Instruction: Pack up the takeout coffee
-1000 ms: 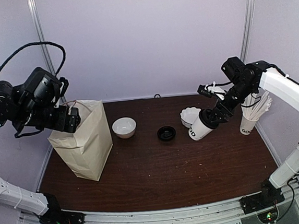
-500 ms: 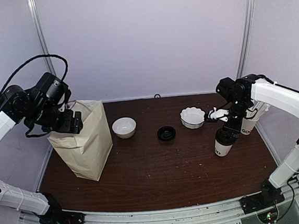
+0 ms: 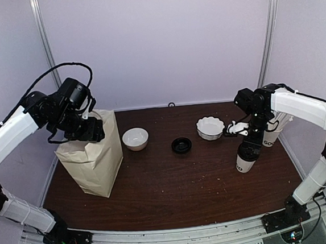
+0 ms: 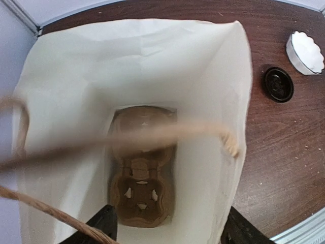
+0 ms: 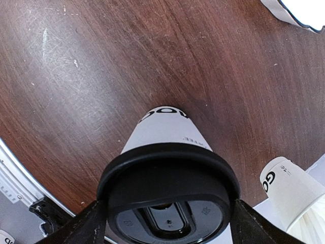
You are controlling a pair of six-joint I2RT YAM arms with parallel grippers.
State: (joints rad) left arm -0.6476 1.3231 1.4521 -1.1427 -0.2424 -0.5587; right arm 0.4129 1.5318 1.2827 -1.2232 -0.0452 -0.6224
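Note:
The takeout coffee is a white lettered cup with a black lid, standing upright on the brown table at the right. My right gripper hangs straight over it. In the right wrist view its fingers flank the lid, whose rim hides where they meet the cup. At the left stands the paper bag, mouth open. My left gripper hovers at its top, jaws wide apart around the bag's right wall. A brown cup carrier lies at the bag's bottom.
A loose black lid lies mid-table, between a round white bowl and a scalloped one. A like cup full of white sticks stands just right of the coffee. The bag's twine handles cross its mouth.
The right arm carried the tilted cup from beside the scalloped bowl forward and stood it upright on the table. The left arm swung right over the bag's mouth.

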